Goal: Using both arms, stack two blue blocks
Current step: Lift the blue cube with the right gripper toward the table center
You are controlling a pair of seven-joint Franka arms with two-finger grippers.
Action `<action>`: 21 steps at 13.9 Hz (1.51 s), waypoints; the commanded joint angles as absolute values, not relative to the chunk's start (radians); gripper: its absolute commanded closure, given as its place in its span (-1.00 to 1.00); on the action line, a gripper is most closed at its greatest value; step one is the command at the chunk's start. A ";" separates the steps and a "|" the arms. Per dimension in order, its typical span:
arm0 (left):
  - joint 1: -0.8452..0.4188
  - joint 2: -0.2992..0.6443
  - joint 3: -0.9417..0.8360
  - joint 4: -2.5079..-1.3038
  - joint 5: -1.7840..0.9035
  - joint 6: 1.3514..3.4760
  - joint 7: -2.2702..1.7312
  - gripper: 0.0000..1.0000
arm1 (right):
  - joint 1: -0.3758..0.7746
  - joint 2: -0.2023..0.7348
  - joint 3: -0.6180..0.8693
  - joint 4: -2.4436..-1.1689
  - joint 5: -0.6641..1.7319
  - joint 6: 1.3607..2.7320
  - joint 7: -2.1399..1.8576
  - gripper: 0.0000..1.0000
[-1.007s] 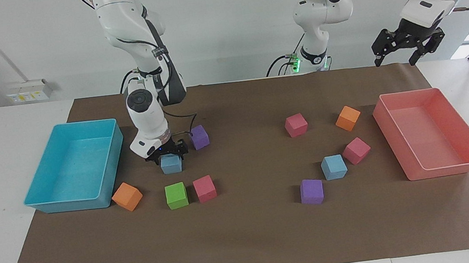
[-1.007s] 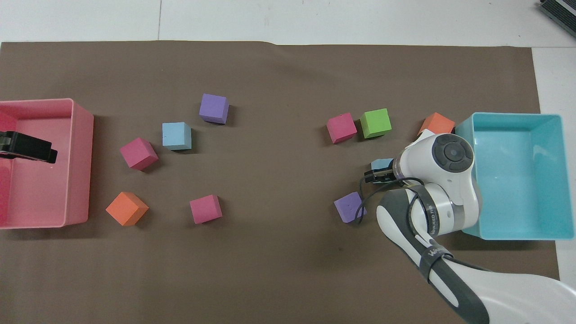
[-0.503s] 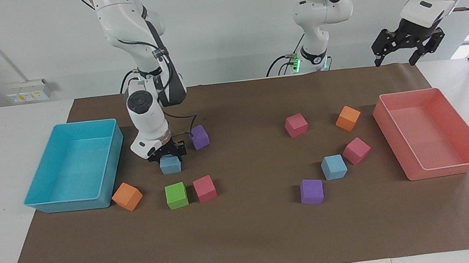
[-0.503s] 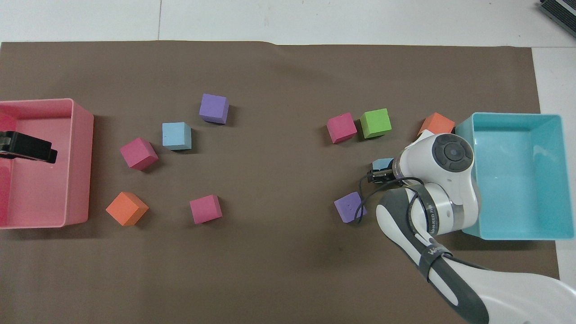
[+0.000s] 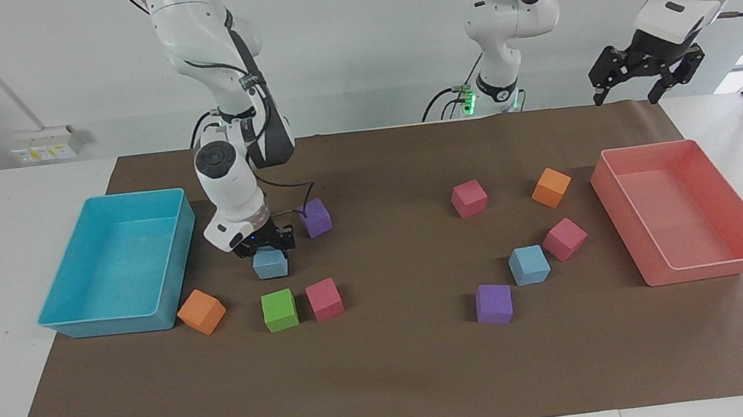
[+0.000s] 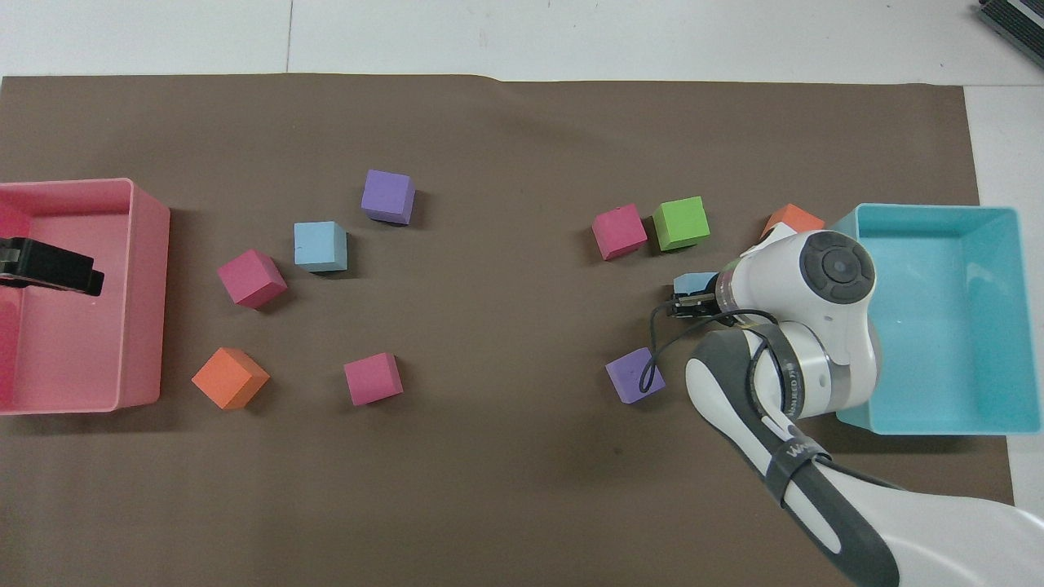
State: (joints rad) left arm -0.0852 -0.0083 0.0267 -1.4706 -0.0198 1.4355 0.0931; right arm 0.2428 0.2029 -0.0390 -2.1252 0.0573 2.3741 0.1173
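Observation:
My right gripper (image 5: 268, 251) is shut on a sky-blue block (image 5: 270, 265), at or just above the brown mat beside the turquoise tray. In the overhead view the right gripper (image 6: 690, 302) and wrist hide most of that block (image 6: 692, 283). The other sky-blue block (image 5: 529, 265) sits on the mat toward the left arm's end, next to a pink cube (image 5: 564, 239); it also shows in the overhead view (image 6: 320, 246). My left gripper (image 5: 628, 94) is open and empty, raised and waiting over the pink tray's end (image 6: 81, 277).
A turquoise tray (image 5: 76, 319) stands at the right arm's end and a pink tray (image 5: 707, 265) at the left arm's end. A purple cube (image 5: 315, 217), green cube (image 5: 279, 310), pink cube (image 5: 324, 299) and orange cube (image 5: 201, 312) surround the held block. Several more cubes lie near the other blue block.
My right wrist has shifted slightly away from the robots with the blue block in its fingers. The left arm has not moved.

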 commanded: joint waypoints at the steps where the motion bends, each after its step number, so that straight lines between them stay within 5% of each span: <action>1: -0.071 -0.017 0.017 -1.473 -0.018 1.433 0.097 -1.00 | 0.242 0.117 -0.040 -2.112 0.075 2.303 0.136 1.00; 6: -0.071 -0.017 0.017 -1.473 -0.018 1.433 0.097 -1.00 | 0.225 0.067 -0.044 -1.950 0.060 2.031 0.135 1.00; 10: -0.071 -0.017 0.017 -1.473 -0.018 1.433 0.097 -1.00 | 0.244 0.083 -0.043 -1.893 0.042 1.999 0.147 1.00; 21: -0.071 -0.017 0.017 -1.473 -0.018 1.433 0.097 -1.00 | 0.494 0.391 -0.037 -1.557 0.005 1.947 0.515 1.00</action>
State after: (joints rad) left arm -0.0852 -0.0083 0.0267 -1.4706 -0.0198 1.4355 0.0931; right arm 0.4693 0.3126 -0.0380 -1.6563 0.0207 1.9702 0.4469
